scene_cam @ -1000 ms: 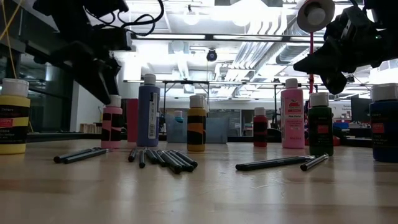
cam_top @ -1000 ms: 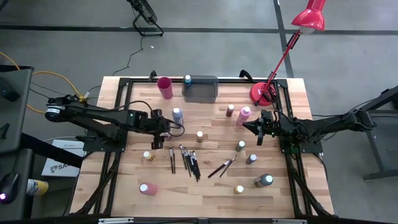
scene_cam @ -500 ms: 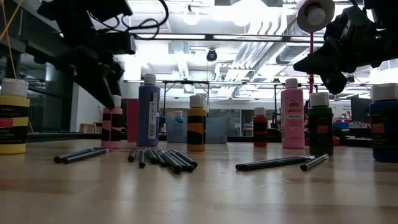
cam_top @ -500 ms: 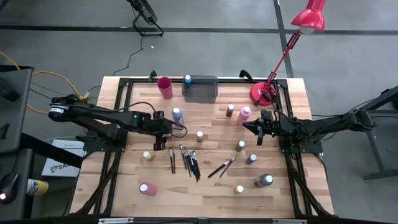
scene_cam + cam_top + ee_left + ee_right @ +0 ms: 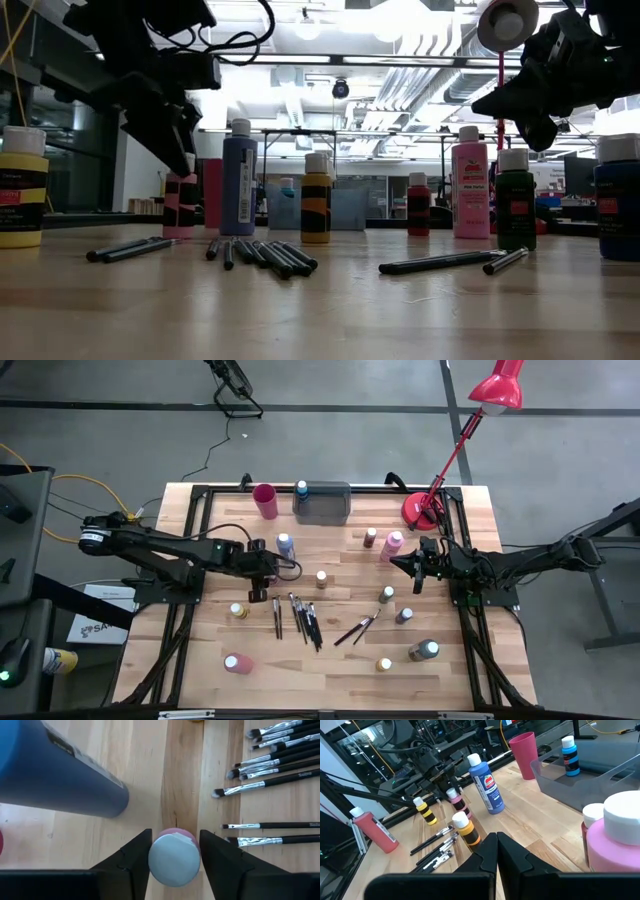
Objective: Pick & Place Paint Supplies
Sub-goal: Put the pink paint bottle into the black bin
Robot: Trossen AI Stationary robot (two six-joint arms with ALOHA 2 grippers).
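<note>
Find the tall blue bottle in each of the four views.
High: blue bottle, left of centre, by the left arm.
Low: left of centre.
Left wrist: large, close by.
Right wrist: between the red cup and the brushes.
Landmark: the brushes show in all four views.

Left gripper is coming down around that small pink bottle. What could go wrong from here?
1. The left gripper straddles the small pink bottle at its pale cap; a grip that high may tip or slip.
2. The tall blue bottle stands close beside it, so a lift or swing could knock it over.
3. The paintbrushes lie loose just past the bottle; dragging low could scatter them.

The right gripper waits, shut, near the table's right side.
</note>
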